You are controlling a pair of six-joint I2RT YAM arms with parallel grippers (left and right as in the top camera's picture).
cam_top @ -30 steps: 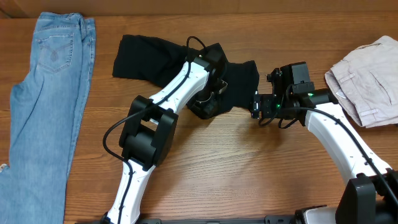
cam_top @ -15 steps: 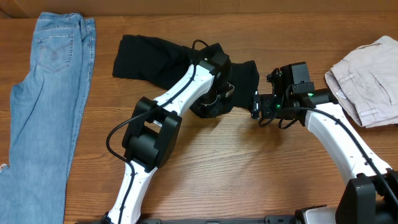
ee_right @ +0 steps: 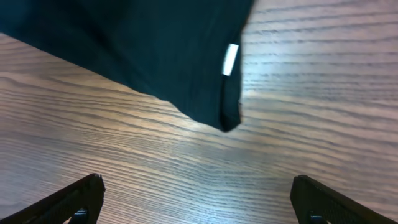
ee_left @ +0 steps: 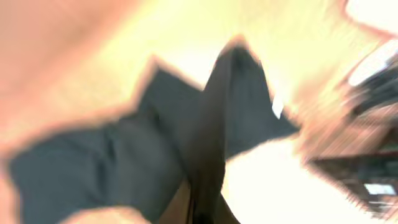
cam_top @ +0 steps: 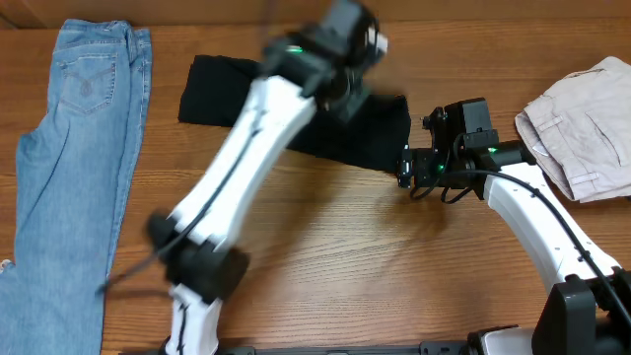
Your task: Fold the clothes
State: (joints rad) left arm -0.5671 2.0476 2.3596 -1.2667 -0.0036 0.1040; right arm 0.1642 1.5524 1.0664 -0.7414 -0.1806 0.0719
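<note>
The clothes (cam_top: 222,89), a long black garment, lie across the back middle of the table. My left gripper (cam_top: 347,97) is blurred and raised over its right half. In the left wrist view a ridge of the black clothes (ee_left: 124,162) runs up into that gripper (ee_left: 202,214), which is shut on it. My right gripper (cam_top: 406,168) hangs open just off the garment's right end, touching nothing. In the right wrist view the right gripper (ee_right: 198,182) has bare wood between its fingers, and the clothes (ee_right: 155,56) with a small white tag (ee_right: 231,59) end in a corner ahead.
Light blue jeans (cam_top: 74,148) lie lengthwise along the left side. A pale beige folded garment (cam_top: 582,128) sits at the back right. The wooden table (cam_top: 375,256) shows bare in front of the black garment.
My left gripper has shut on the black fabric and swung fast up and toward the back, pulling the bunched part off the table. The right arm has not moved.
</note>
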